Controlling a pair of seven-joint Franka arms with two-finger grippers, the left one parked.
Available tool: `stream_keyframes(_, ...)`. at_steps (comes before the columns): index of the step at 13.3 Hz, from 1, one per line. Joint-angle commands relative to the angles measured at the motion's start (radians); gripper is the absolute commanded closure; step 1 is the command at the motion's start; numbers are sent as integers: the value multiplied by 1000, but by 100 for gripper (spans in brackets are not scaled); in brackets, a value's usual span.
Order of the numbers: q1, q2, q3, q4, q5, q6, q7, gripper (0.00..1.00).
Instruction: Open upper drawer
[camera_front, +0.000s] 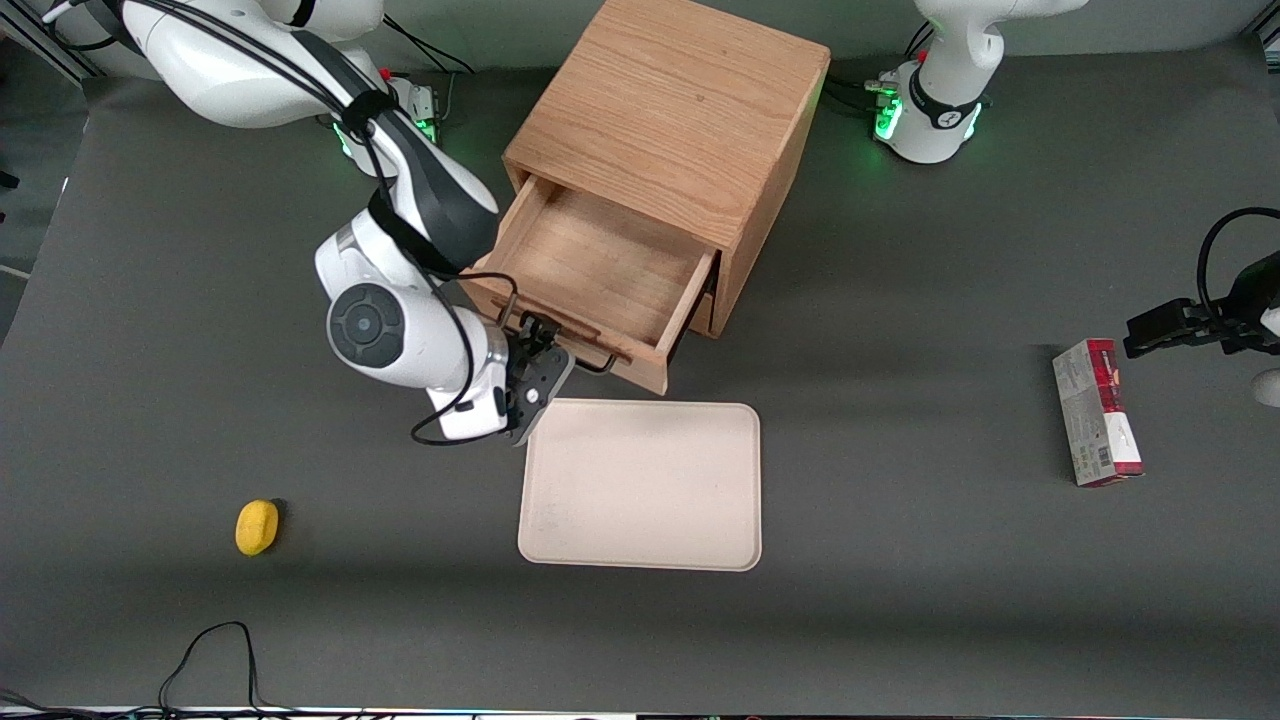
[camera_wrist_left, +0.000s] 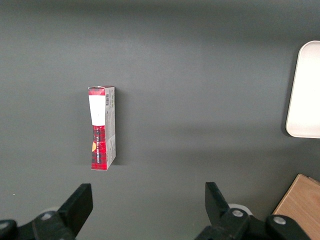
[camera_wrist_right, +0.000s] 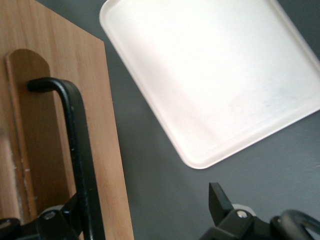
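Observation:
The upper drawer (camera_front: 600, 262) of the light-oak cabinet (camera_front: 670, 110) is pulled well out, and its bare wooden inside shows. Its thin black bar handle (camera_front: 590, 362) runs along the drawer front, on the side nearest the front camera. My right gripper (camera_front: 535, 348) is at the handle, at the end toward the working arm, just above the tray's edge. In the right wrist view the gripper (camera_wrist_right: 147, 212) is open, its fingers (camera_wrist_right: 218, 200) set wide apart. The handle (camera_wrist_right: 80, 150) and the drawer front (camera_wrist_right: 107, 150) lie close against one finger. The fingers do not clamp the bar.
A cream tray (camera_front: 640, 485) lies flat on the grey table, nearer the front camera than the drawer; it also shows in the right wrist view (camera_wrist_right: 215, 75). A yellow object (camera_front: 257, 526) lies toward the working arm's end. A red-and-white box (camera_front: 1097, 412) lies toward the parked arm's end.

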Motion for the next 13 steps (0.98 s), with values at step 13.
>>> stream_keyframes(13,1,75,-61,170,-16,-20,-59,0)
